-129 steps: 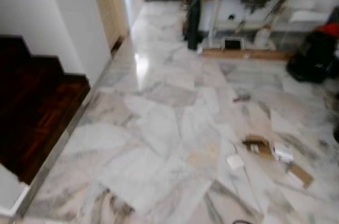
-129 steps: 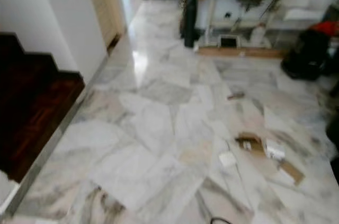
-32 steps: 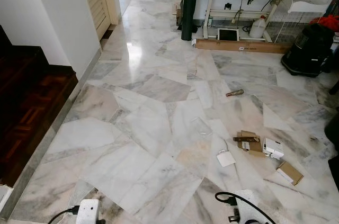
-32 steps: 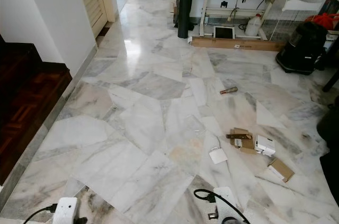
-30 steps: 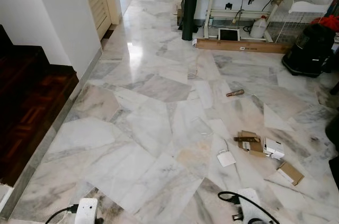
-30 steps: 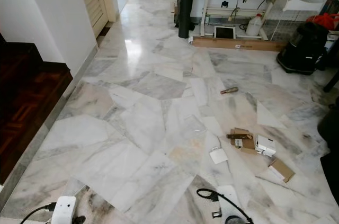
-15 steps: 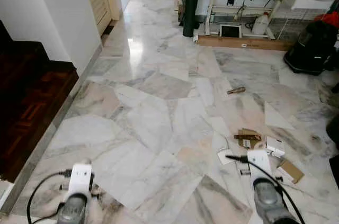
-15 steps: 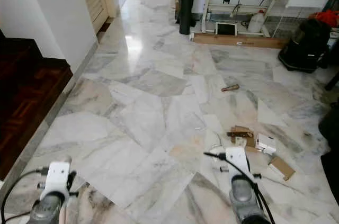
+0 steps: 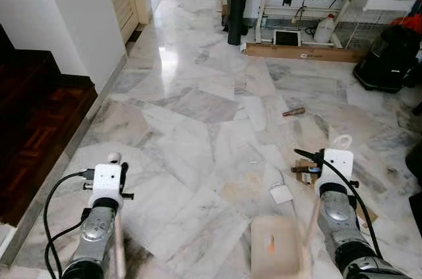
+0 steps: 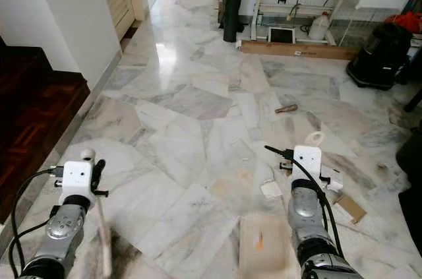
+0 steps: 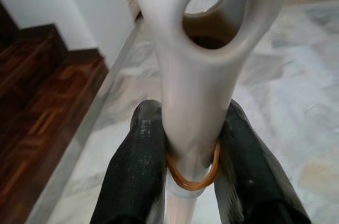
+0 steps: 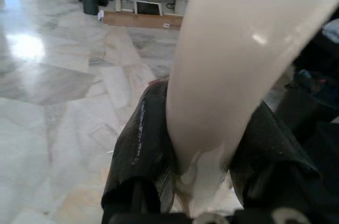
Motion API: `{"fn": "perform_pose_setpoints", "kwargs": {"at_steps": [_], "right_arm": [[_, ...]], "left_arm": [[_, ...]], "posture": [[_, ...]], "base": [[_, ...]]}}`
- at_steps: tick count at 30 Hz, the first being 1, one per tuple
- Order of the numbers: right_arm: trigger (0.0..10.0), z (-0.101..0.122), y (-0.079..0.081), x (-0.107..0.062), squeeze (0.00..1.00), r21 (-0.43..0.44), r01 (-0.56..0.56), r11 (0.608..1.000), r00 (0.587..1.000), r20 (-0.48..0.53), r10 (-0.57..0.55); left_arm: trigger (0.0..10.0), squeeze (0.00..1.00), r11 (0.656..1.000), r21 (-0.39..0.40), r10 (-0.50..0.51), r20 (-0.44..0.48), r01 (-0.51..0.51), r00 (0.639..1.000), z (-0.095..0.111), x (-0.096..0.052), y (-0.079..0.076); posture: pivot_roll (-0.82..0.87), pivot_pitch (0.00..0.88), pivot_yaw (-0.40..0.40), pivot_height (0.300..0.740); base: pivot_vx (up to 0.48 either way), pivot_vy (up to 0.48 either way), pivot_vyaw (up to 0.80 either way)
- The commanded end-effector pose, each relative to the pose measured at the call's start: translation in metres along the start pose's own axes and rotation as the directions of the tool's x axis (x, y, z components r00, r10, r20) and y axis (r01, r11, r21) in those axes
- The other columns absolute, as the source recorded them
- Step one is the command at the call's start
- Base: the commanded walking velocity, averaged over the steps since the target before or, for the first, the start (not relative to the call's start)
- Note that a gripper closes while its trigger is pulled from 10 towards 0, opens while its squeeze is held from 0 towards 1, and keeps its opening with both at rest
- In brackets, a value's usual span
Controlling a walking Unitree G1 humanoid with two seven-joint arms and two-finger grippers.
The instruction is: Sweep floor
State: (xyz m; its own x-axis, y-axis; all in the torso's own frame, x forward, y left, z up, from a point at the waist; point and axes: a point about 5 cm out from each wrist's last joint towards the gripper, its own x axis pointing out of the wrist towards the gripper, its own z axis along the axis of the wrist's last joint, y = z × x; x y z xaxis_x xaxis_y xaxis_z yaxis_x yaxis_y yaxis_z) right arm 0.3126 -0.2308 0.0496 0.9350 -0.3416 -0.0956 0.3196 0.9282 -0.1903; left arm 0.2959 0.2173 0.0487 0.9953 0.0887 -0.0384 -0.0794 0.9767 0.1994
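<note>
Update on the sweeping run – both arms are coming up into the head view now, whereas a second ago they were barely poking in at the bottom edge, and a pale dustpan (image 9: 273,246) is showing up low at 6 o'clock that wasn't there half a second back. So I'm reading this as the robot finishing its walk-up and getting its tools raised, with no actual sweeping happening yet. The left gripper (image 11: 192,128) is pinching a white broom handle (image 11: 201,75) just below its hang hole, with an orange rubber band (image 11: 192,173) sitting around the shaft between the black fingers (image 11: 140,166). The right gripper (image 12: 209,107) is clamping a cream handle (image 12: 238,49), which I'm guessing belongs to the dustpan, since a thin shaft is running down from that wrist towards it. Both forearms are reaching forward at roughly the same height, left one at 7 o'clock, right one at 5 o'clock, wrists level and pointing ahead. The mess itself is lying on the marble floor (image 9: 191,101) at about 4 o'clock – cardboard scraps (image 9: 304,169) just beside the right wrist, a white slip of paper (image 9: 282,194) nearer the dustpan, and a small brown bit (image 9: 293,112) further out. The broom head is hiding below the frame, so I can't tell where the bristles are sitting.
</note>
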Motion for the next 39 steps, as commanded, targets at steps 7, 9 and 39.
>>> {"fn": "perform_pose_setpoints", "kwargs": {"at_steps": [7, 9, 39], "right_arm": [[10.0, -0.011, 0.005, -0.01, 0.0, 0.079, -0.02, 0.997, 1.0, -0.016, 0.021], [10.0, -0.012, 0.006, -0.011, 0.0, 0.084, -0.023, 0.996, 0.999, -0.02, 0.025], [10.0, -0.019, 0.024, -0.017, 0.0, 0.118, -0.105, 0.987, 0.991, -0.07, 0.113]], "left_arm": [[10.0, 0.0, 0.989, -0.065, -0.123, 0.114, 0.131, 0.986, 0.028, 0.007, -0.012], [10.0, 0.0, 0.989, -0.061, -0.125, 0.123, 0.134, 0.985, 0.031, 0.007, -0.011], [10.0, 0.0, 0.981, -0.13, -0.127, 0.14, 0.146, 0.982, 0.042, 0.009, -0.021]], "posture": [[0.1, 0.002, -0.023, 0.74], [0.1, 0.0, -0.024, 0.74], [0.09, 0.04, -0.02, 0.74]], "base": [[0.0, 0.0, 0.0], [0.0, 0.0, 0.0], [0.0, 0.0, -0.13]]}}
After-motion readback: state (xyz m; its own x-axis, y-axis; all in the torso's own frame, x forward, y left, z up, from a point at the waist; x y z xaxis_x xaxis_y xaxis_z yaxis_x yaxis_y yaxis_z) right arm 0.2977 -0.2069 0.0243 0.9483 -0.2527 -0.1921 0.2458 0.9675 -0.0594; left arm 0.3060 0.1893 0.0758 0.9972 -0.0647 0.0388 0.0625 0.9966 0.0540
